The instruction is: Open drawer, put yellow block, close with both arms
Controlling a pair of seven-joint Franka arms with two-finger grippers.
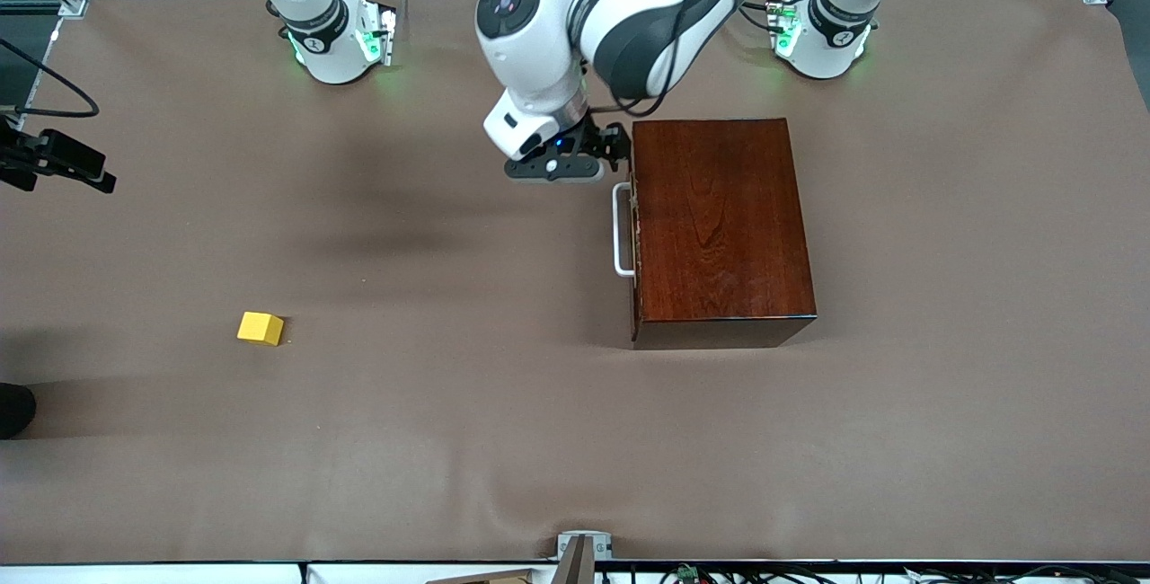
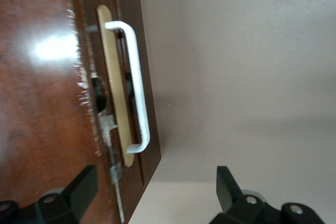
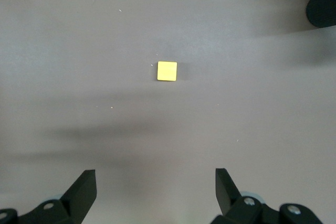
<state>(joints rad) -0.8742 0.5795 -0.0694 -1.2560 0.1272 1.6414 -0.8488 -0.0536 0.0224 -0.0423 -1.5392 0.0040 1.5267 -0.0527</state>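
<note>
Brown cloth covers the one long table [image 1: 449, 440], with two white jointed arms based along its robot edge.

From the left gripper [image 1: 575, 163] outward: its two black fingers [image 2: 84, 187] stand spread wide, empty, hovering at the box's handle-side corner, roughly at eleven o'clock from the box's middle in the front view. Just beside it runs the single white U-shaped bar handle [image 1: 621, 229] of the pale-wood drawer [image 2: 116, 87], which sits shut, flush in the one glossy dark reddish-brown wooden box [image 1: 719, 229].

The right gripper [image 3: 156, 188] is partly cut off at the front view's left edge; its wrist view shows its two fingers parted wide over bare cloth, holding nothing. The one small bright yellow cube [image 1: 260, 328] lies alone on the cloth, at about eight o'clock from the box, toward the right arm's end, well apart.
</note>
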